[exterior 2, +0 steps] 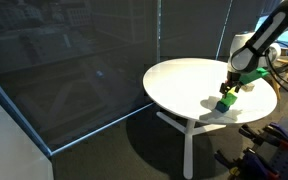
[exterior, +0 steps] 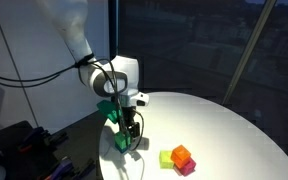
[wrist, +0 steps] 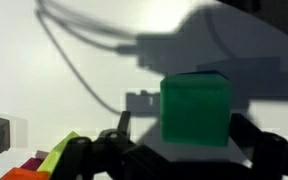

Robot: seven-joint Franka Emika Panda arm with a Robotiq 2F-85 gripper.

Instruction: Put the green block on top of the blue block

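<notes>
Nearest my wrist camera are the claw's dark fingers, reaching in from the bottom edge. The gripper stands spread wide and pinches nothing. The green block sits square between the two fingers. I see a clear strip of white table between the block and one finger, while the other finger's tip is just beside the block's edge; I cannot tell whether they touch.

In an exterior view the gripper hangs straight down over the round table, with the green block low between the fingertips near the table's edge. In an exterior view the green block seems to rest on a darker bit, the blue block, though it is too small for me to be sure. From the wrist I can see only a thin strip of the blue block.

Well apart on the table lies a cluster of cubes: yellowish, orange and pink, touching one another.
</notes>
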